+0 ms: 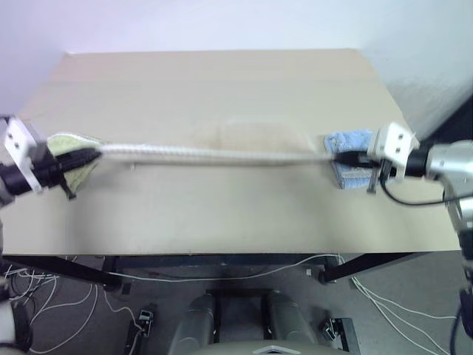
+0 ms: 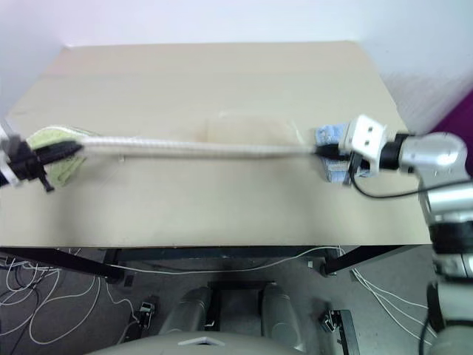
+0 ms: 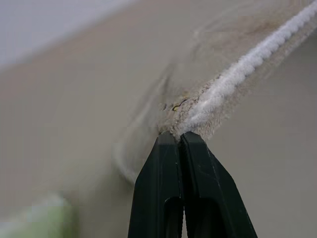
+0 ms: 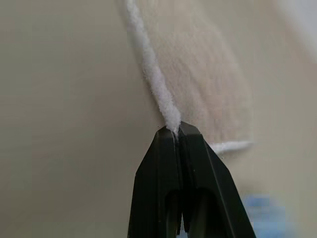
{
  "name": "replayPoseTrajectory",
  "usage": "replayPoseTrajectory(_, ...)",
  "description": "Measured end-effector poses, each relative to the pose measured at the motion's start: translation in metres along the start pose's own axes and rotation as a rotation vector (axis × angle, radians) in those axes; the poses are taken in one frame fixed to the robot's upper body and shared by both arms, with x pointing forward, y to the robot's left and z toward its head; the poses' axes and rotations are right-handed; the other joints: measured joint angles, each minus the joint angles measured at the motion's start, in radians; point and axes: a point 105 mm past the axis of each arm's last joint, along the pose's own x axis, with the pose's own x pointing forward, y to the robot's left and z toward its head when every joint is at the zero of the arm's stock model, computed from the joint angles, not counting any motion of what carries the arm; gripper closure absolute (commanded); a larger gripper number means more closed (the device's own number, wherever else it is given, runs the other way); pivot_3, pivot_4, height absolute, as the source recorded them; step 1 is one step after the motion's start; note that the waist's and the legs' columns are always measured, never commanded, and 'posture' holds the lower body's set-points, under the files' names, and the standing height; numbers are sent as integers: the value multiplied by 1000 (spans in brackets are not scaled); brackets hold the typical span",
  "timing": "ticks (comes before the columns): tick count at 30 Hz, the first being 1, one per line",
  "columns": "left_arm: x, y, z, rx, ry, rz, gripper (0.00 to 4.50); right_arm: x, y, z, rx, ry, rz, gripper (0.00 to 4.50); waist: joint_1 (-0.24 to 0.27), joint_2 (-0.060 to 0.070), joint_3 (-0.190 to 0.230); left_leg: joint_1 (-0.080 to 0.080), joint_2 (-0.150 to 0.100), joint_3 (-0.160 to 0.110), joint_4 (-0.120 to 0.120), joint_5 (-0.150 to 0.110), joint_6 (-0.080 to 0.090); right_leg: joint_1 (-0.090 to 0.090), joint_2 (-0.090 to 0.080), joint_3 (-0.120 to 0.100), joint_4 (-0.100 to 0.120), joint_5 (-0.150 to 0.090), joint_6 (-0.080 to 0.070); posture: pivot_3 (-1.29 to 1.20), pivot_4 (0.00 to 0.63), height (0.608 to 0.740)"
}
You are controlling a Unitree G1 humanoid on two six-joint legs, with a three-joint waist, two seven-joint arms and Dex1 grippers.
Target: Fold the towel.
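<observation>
The towel is beige-tan, almost the colour of the desk, with a thick white corded edge pulled into a taut line between the two grippers above the desk's middle. The left gripper has its fingers closed on one end of that cord; the right gripper pinches the other end. A green cloth lies under the left gripper, a blue cloth under the right.
</observation>
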Motion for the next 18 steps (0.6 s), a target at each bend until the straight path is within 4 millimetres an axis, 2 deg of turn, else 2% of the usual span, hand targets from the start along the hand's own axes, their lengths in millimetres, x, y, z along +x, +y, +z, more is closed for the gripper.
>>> replayPoseTrajectory(4,-15,-22,-21,-54,107,-48,4500,-9,30,9,70,-1,82,4493,3,0,0,3,0,-1,-1,0,0,3,-1,0,-2,0,0,0,150,740)
replayPoseTrajectory(7,-27,-36,-35,-117,161,-63,4500,-11,56,5,154,14,164,4493,6,-1,0,3,0,-1,-1,-1,0,4,-1,0,-3,0,0,0,150,740)
replayPoseTrajectory(9,-31,-43,-39,-138,186,-76,4500,-14,66,2,199,24,201,4493,8,0,0,3,0,0,-1,-1,0,4,-1,0,-3,0,0,0,150,740)
replayPoseTrajectory(14,-35,-50,-39,-138,206,-86,4500,-19,71,4,206,43,243,4493,24,-1,0,3,0,0,-1,-1,0,4,-2,0,-4,0,0,0,150,740)
replayPoseTrajectory(18,-30,-42,-31,-113,175,-48,4500,-16,53,12,143,34,204,4493,27,-1,0,3,0,0,-1,-1,0,4,-2,0,-4,0,0,0,150,740)
